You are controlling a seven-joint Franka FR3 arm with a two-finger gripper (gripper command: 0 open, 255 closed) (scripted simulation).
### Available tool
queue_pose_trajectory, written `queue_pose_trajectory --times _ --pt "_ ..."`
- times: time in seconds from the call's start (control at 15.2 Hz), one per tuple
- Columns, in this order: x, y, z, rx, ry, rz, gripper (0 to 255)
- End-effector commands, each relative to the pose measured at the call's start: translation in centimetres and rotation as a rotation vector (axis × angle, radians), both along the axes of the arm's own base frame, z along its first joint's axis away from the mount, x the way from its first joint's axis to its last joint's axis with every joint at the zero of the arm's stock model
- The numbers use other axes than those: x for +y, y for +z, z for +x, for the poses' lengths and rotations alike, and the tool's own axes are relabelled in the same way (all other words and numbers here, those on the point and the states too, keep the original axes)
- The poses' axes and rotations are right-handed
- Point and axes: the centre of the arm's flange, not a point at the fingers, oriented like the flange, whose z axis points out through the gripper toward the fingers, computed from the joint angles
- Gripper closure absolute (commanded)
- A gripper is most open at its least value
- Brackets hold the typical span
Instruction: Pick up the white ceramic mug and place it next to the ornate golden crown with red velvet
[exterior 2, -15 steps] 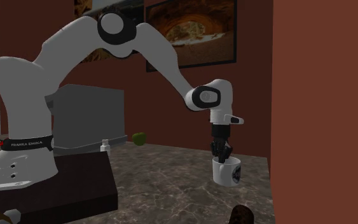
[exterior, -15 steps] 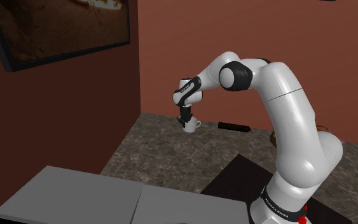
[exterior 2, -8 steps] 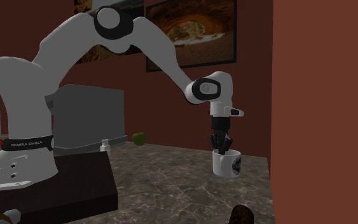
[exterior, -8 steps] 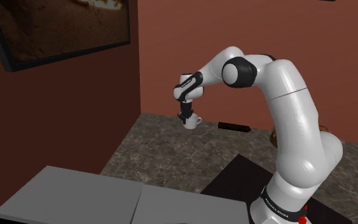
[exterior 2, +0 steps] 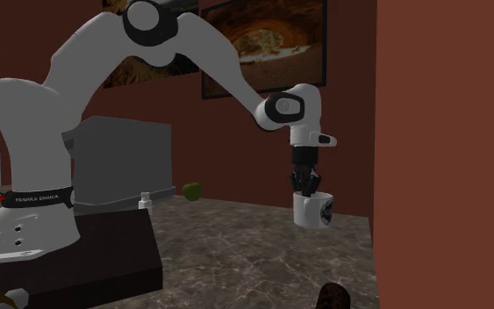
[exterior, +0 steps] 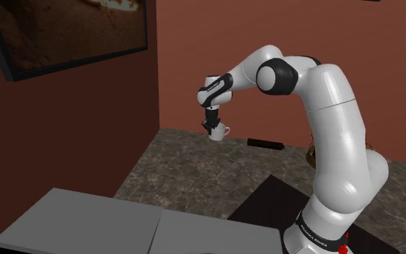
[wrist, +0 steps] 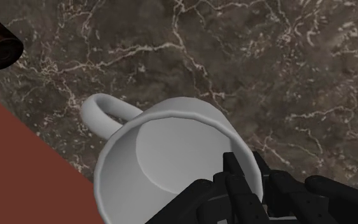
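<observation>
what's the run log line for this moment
white mug: opening up, in the air above marbled surface | hand: shut on its rim | placing: not yet done

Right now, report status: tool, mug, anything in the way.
Tool shut on rim of white mug. Mug upright, lifted clear of the marbled counter. Close beside it, red-brown wall.

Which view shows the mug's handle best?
The wrist view: it looks into the mug, handle whole against the marbled surface. The shoulder view shows the mug small, handle a nub; the second exterior view shows its side and dark emblem instead.
</observation>
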Motion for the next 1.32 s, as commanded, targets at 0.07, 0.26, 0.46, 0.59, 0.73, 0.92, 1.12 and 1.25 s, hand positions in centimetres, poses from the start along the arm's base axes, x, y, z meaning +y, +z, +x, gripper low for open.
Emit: queue_pose_trajectory --times 0.07,0.26,0.46,0.59,0.73,0.92,1.12,1.25 --pt "0.0 1.6 0.1 0.0 0.0 0.0 255" --pt "0.0 3.2 0.1 0.0 0.0 0.0 255" --pt "0.0 4.8 0.1 0.0 0.0 0.0 255" --pt "0.0 5.8 0.1 0.0 0.0 0.0 255" --pt "0.0 6.9 0.1 0.0 0.0 0.0 255" --pt "0.0 8.5 0.1 0.0 0.0 0.0 255" --pt "0.0 10.1 0.1 0.0 0.0 0.0 255" --pt "0.0 11.1 0.1 0.0 0.0 0.0 255"
